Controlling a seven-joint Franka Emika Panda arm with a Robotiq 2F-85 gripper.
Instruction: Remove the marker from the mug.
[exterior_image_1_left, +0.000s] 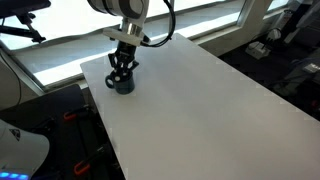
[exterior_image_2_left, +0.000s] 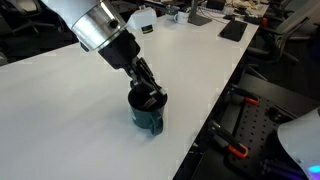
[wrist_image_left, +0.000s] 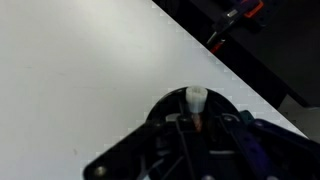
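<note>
Before you: a black gripper (exterior_image_2_left: 149, 96), a dark teal mug (exterior_image_2_left: 147, 120) and a plain, unpatterned white table (exterior_image_2_left: 70, 100). In the wrist view the marker (wrist_image_left: 197, 108) shows a white tip over a brownish-red body; orange-red clamps (wrist_image_left: 246, 12) sit against black.

Mug (wrist_image_left: 158, 112): was cut off by the wrist view's bottom edge.
Marker (wrist_image_left: 196, 98): shaft lay hidden inside the mug; too small to discern in exterior view 1.
Pincer (exterior_image_2_left: 150, 97): at the mug's rim, closure unclear.

The arm (exterior_image_2_left: 100, 30) reaches down at a slant; the gripper (exterior_image_2_left: 149, 94) points downward; whether its jaws are closed cannot be told.
</note>
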